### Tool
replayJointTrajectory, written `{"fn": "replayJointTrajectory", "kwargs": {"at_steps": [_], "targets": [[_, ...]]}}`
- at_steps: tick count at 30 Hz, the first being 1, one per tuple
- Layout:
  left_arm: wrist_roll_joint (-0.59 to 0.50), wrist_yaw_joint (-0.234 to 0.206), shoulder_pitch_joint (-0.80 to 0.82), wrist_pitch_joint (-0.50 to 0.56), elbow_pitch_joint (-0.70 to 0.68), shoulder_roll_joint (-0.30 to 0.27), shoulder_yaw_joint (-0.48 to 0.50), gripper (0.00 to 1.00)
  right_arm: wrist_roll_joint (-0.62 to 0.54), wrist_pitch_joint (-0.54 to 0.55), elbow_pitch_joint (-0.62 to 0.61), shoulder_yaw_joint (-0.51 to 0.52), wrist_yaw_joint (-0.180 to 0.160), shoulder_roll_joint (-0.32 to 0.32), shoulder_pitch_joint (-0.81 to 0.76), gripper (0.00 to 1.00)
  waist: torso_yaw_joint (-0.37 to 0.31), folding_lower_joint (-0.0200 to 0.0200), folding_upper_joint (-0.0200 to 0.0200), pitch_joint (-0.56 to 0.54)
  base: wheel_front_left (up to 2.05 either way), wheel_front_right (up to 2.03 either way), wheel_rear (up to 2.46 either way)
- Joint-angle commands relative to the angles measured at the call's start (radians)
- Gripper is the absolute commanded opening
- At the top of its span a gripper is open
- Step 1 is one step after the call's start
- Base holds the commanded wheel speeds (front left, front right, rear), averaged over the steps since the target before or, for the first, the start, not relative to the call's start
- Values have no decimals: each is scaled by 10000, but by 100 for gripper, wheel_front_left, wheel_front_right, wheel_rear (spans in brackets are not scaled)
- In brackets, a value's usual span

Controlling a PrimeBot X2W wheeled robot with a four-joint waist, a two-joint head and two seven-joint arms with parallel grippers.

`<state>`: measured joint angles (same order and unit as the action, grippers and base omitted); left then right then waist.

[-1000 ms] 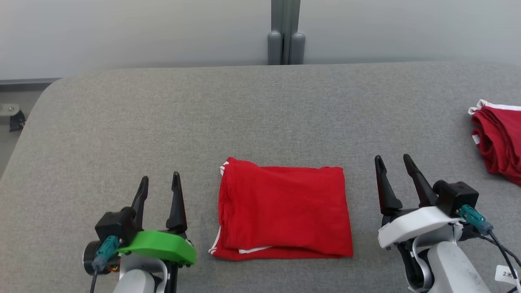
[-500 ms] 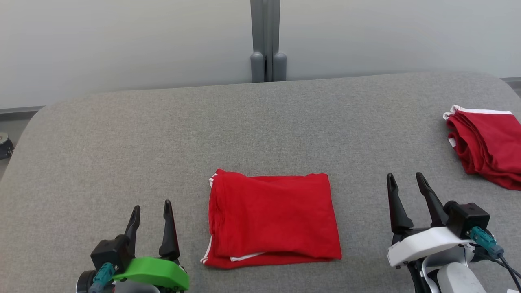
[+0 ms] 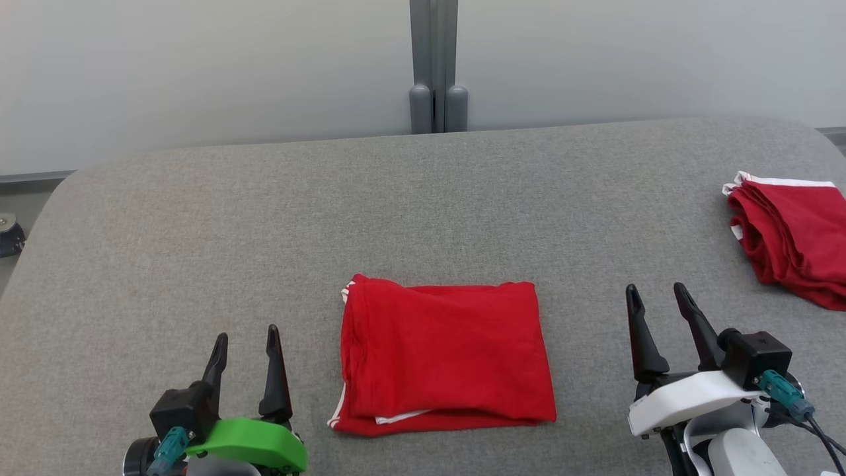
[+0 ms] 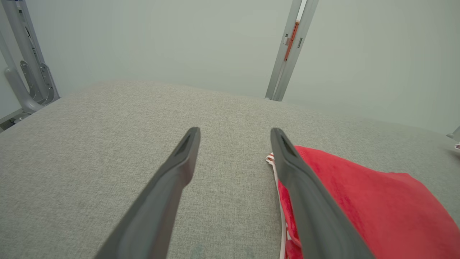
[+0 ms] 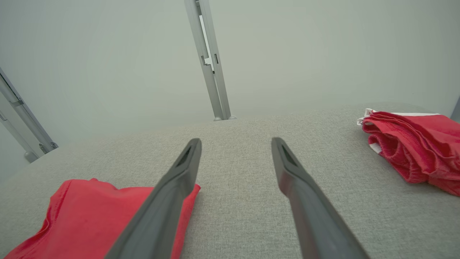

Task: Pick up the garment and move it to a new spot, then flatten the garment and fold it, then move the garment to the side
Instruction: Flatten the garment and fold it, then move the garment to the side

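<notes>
The red garment (image 3: 446, 354) lies folded into a tidy rectangle at lower centre of the head view. It rests flat on the grey desk (image 3: 423, 198), with white trim (image 3: 403, 418) peeking out along its left edge and lower-left corner. The left jaws at lower left and the right jaws at lower right flank the cloth without touching it, both released and empty. At the right edge of the frame a second red garment (image 3: 793, 241) sits in a looser heap.

We judge the folding done and the shift to the side to be the step in hand. To do it well, we would pinch the two short edges through every layer, one set of jaws to each. We would then lift evenly, carry low and set down short of the other heap. A one-sided pinch would likely let the layers fall open.
</notes>
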<state>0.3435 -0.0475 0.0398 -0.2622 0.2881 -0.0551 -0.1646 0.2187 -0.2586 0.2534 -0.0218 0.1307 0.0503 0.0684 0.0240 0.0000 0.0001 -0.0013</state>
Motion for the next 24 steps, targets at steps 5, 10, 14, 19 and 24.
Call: {"fn": "replayJointTrajectory", "kwargs": {"at_steps": [5, 10, 14, 19, 24], "targets": [[-152, 62, -94, -33, 48, 13, 53, 100, -119, -74, 68, -9, 0, 8, -108, 100, 41, 0, -1, -9, 0, 0, 0], [-163, 83, -99, -33, 97, 21, 23, 100, -138, 244, 264, -45, 0, 8, -64, 100, 152, 0, -1, 21, 0, 0, 0], [-241, 89, 45, -33, 64, 27, -22, 100, 40, 905, 683, -219, 0, 10, 173, 100, 399, 0, -1, 281, 0, 0, 0], [-286, 15, 265, -32, 5, 29, 63, 100, 596, 1850, 1426, -428, 0, 16, 658, 100, 867, 0, -1, 774, 0, 0, 0], [-297, 33, 385, -32, 23, 30, 133, 100, 896, 2642, 2005, -625, 0, 18, 1118, 100, 1397, 0, -1, 1098, 0, 0, 0]]}}
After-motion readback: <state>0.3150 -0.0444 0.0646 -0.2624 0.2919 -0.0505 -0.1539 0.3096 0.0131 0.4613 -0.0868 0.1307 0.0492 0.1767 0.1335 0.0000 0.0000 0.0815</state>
